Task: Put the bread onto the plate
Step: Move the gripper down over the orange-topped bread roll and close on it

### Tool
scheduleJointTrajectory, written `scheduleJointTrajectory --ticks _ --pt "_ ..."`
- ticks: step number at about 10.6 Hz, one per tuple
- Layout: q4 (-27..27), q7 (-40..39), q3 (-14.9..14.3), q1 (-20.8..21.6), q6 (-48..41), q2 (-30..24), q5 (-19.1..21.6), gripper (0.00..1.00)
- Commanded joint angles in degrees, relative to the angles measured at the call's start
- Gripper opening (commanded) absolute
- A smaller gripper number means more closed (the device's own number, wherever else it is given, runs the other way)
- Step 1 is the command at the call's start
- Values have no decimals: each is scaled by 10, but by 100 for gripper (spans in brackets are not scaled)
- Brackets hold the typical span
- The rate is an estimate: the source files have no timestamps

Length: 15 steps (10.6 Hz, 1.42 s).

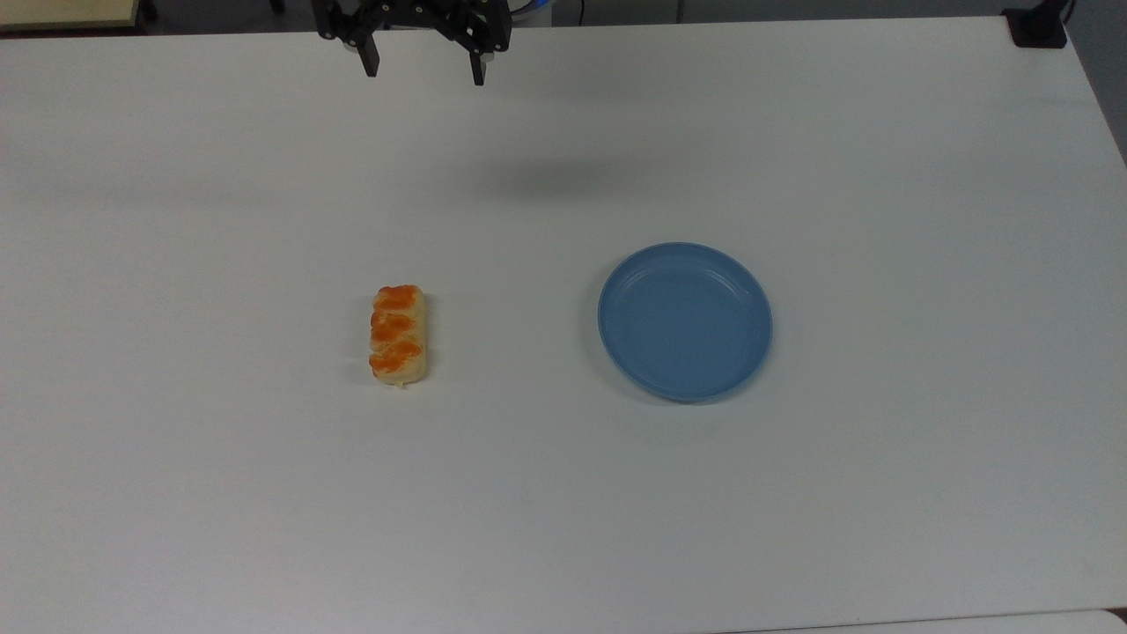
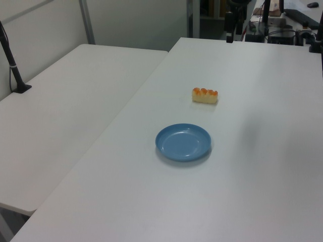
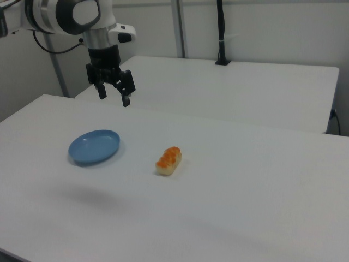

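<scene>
Top view, white table point(image 1: 176, 493), bread point(image 1: 399, 335) beside plate point(image 1: 685, 321), jaws spread.

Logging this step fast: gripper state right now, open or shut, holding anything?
Gripper: open, holding nothing, up in the air. The bread lies on the table, apart from the plate.

Pale-tan oblong bread roll point(image 1: 399, 335) bore three glossy orange-brown bumps; round shallow plate point(image 1: 685, 321) was plain light blue; flat table point(image 1: 563, 511) white; two-finger gripper point(image 1: 424, 72) black.
</scene>
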Motion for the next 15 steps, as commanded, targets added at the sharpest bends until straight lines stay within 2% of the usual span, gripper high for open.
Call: scheduleJointTrajectory --ticks 1,5,8,10,15 --pt "-11 -54 -3 -3 3 -2 -15 100" --pt "-11 -56 -3 -2 4 -1 -21 100" --pt "-11 -104 -3 -4 36 23 -37 100" --pt "-10 -109 -3 -12 91 76 -63 100" --pt "-10 -83 -4 -22 216 195 -69 100"
